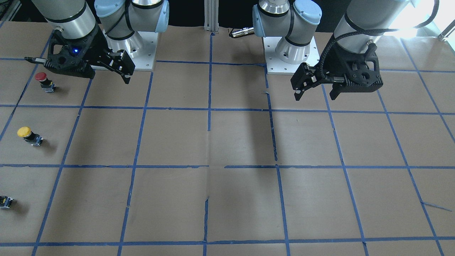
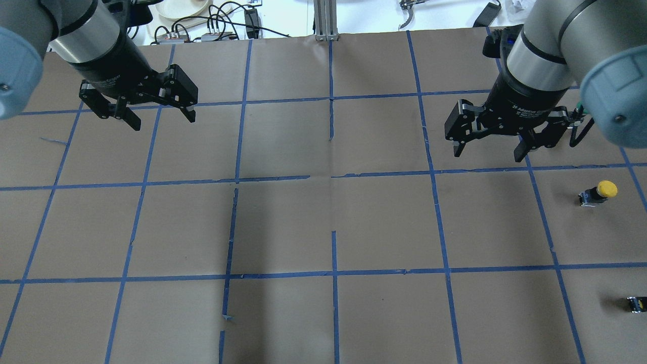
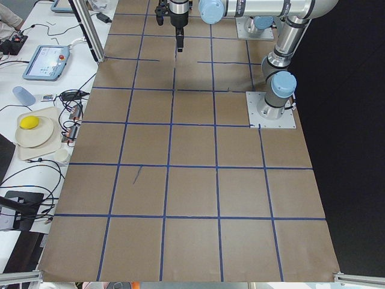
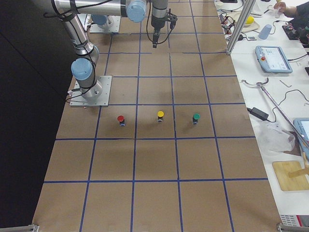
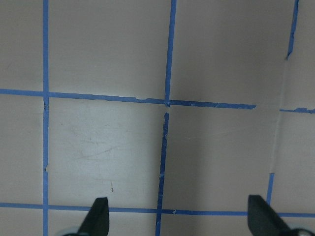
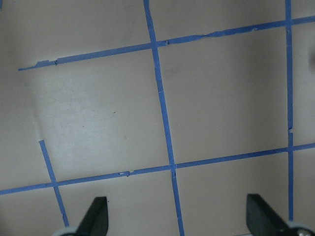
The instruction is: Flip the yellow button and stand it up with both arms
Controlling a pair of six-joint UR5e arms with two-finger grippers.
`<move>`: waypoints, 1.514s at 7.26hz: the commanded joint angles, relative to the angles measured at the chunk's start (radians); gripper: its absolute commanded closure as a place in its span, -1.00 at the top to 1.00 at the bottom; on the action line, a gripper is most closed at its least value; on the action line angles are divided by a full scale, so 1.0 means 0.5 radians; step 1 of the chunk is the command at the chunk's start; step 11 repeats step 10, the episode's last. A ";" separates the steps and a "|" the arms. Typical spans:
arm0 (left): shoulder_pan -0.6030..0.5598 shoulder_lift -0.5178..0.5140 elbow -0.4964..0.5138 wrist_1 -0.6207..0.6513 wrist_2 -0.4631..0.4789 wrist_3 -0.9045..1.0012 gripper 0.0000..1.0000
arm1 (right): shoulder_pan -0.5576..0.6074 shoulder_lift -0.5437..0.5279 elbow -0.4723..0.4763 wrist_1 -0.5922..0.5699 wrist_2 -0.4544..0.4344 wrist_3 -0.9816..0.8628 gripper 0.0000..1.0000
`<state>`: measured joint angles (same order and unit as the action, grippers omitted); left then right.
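The yellow button (image 1: pixel 28 135) stands well in from the table's edge on my right side, yellow cap up as far as I can tell. It also shows in the overhead view (image 2: pixel 599 192) and the exterior right view (image 4: pixel 160 116). My right gripper (image 2: pixel 489 151) is open and empty above the table, about one grid square from the button; it also shows in the front view (image 1: pixel 106 73). My left gripper (image 2: pixel 162 120) is open and empty over the left half of the table, and shows in the front view (image 1: pixel 316 94). Both wrist views show only bare table between open fingertips (image 5: pixel 101 216) (image 6: pixel 98 216).
A red-capped button (image 1: pixel 44 81) stands beside the yellow one, toward the robot's base. A green-capped button (image 4: pixel 195 117) stands on its other side; only its body shows at the front view's edge (image 2: pixel 636 304). The brown table (image 2: pixel 323 227) carries a blue tape grid.
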<state>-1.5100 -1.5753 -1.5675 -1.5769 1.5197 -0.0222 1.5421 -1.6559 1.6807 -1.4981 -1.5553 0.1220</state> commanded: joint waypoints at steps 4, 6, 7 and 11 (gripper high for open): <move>-0.017 0.003 0.015 -0.046 0.120 0.038 0.99 | -0.010 0.001 -0.042 0.048 0.039 -0.002 1.00; -0.014 -0.043 0.103 -0.101 0.117 0.139 0.99 | -0.010 0.004 -0.036 0.039 0.033 -0.008 1.00; -0.017 -0.067 0.149 -0.107 0.114 0.152 1.00 | -0.010 0.004 -0.036 0.039 0.030 -0.008 1.00; -0.023 -0.092 0.165 -0.153 0.118 0.219 0.99 | -0.010 0.001 -0.036 0.039 0.030 -0.005 1.00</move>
